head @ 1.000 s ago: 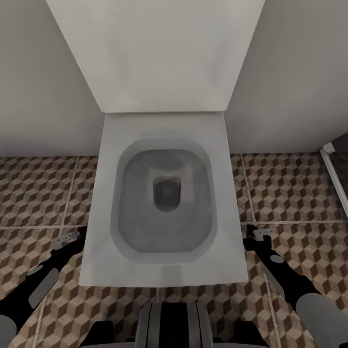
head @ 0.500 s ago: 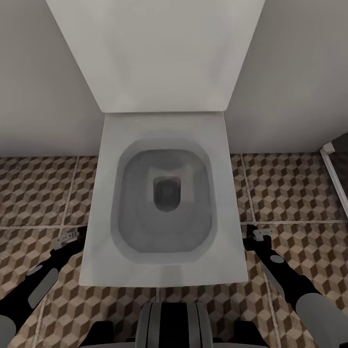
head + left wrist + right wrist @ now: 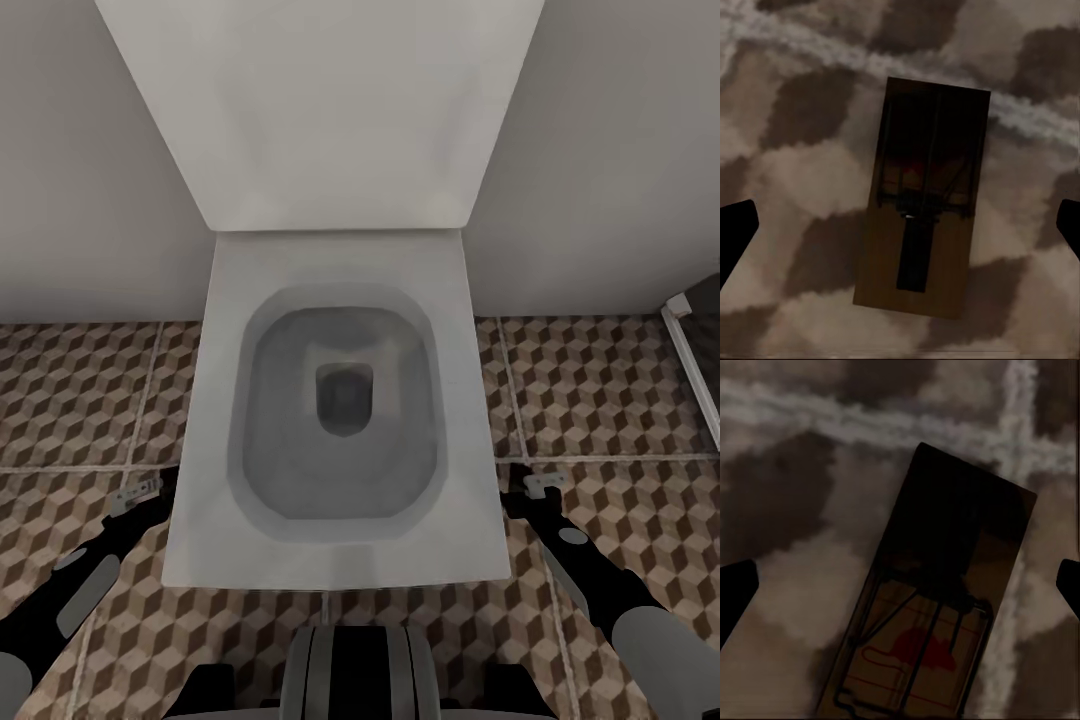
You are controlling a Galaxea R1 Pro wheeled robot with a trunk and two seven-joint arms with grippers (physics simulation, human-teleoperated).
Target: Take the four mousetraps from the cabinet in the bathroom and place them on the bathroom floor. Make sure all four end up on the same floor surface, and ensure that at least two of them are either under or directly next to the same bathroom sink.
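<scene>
In the left wrist view a mousetrap (image 3: 922, 199), a small brown board with dark wire and a faint red mark, lies flat on the cube-patterned bathroom floor (image 3: 787, 157). My left gripper (image 3: 900, 229) hangs over it, open, with a dark fingertip at each side edge. A second mousetrap (image 3: 937, 600) with a red mouse print lies on the tiles by a grout cross in the right wrist view. My right gripper (image 3: 900, 589) is open above it. In the head view both arms reach down beside a toilet. The cabinet and the sink are out of view.
A white toilet (image 3: 340, 420) with its lid up stands straight ahead against a pale wall, between my left arm (image 3: 100, 560) and right arm (image 3: 590, 560). A white frame edge (image 3: 690, 360) runs along the far right. Patterned tiles (image 3: 600, 390) lie on both sides.
The head view has shifted by a hair. Both arms are in the same place as before.
</scene>
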